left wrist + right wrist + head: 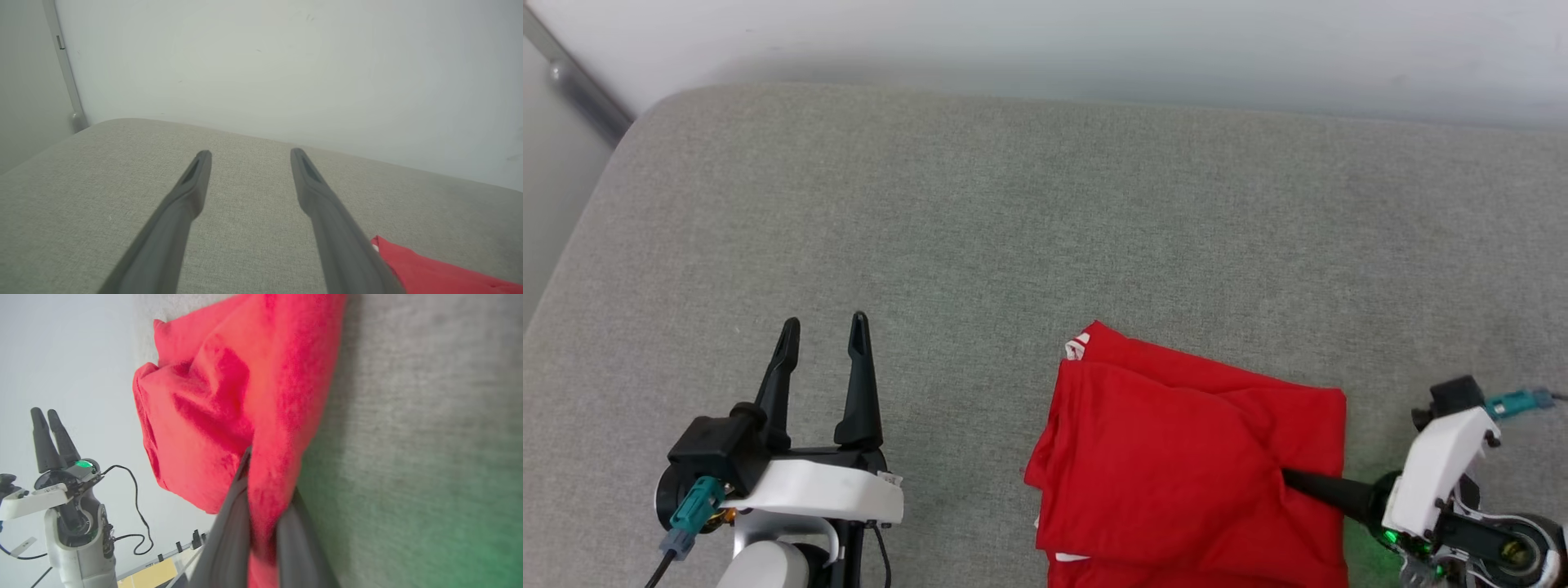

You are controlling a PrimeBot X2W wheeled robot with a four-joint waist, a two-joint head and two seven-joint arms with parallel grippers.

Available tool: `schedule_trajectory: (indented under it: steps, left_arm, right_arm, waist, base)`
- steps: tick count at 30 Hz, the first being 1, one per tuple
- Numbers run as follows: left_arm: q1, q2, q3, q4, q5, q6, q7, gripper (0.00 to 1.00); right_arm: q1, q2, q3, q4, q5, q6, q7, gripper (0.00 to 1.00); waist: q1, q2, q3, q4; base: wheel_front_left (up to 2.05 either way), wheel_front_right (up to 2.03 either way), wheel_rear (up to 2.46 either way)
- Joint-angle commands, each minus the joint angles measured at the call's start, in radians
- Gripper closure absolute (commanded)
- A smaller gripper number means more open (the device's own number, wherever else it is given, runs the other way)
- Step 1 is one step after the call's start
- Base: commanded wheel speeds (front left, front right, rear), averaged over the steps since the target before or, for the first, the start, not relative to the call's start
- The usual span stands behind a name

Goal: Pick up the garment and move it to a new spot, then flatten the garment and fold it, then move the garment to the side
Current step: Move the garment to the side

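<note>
Right gripper [269,477] clamped on soft folded red garment [1176,465], left gripper [825,320] spread apart, coarse grey woven cushion [1013,204]

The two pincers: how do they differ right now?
The left pincer stands open and empty; the right pincer is shut on the garment. The left pincer points forward over the grey cushion; the right pincer points sideways into the red folds. Both are dark and two-fingered.

I count 1 garment [1192,465], 1 grey surface [1013,204], my 2 left fingers [859,384] and my 2 right fingers [231,539], which makes 4 fingers in all.
</note>
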Motion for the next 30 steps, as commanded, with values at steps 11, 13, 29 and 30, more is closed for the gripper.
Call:
schedule_trajectory:
  steps: [11,13,29,30]
  left_arm:
    - [0.019,0.025,0.026,-0.025,0.025,0.001,-0.003,0.00]
    - [0.016,0.034,0.024,-0.032,0.029,0.001,-0.002,0.00]
    - [-0.126,0.091,-0.024,-0.140,0.097,-0.014,0.078,0.00]
    - [-0.141,0.096,-0.026,-0.146,0.102,-0.016,0.087,0.00]
  right_arm:
    - [-0.023,-0.180,0.183,-0.159,-0.287,0.000,-0.117,1.00]
    - [-0.033,-0.214,0.190,-0.165,-0.322,0.000,-0.119,1.00]
    - [-0.234,-0.308,0.165,-0.007,-0.498,0.000,-0.319,1.00]
    - [-0.254,-0.316,0.159,0.015,-0.504,0.000,-0.339,1.00]
  waist:
    - [-0.0001,0.0000,-0.039,-0.111]
    - [-0.0001,0.0000,-0.036,-0.148]
    - [-0.0001,0.0000,0.188,-0.529]
    - [-0.0001,0.0000,0.206,-0.537]
  base:
    - [0.00,0.00,0.00]
    - [0.00,0.00,0.00]
    - [0.00,0.00,0.00]
    - [0.00,0.00,0.00]
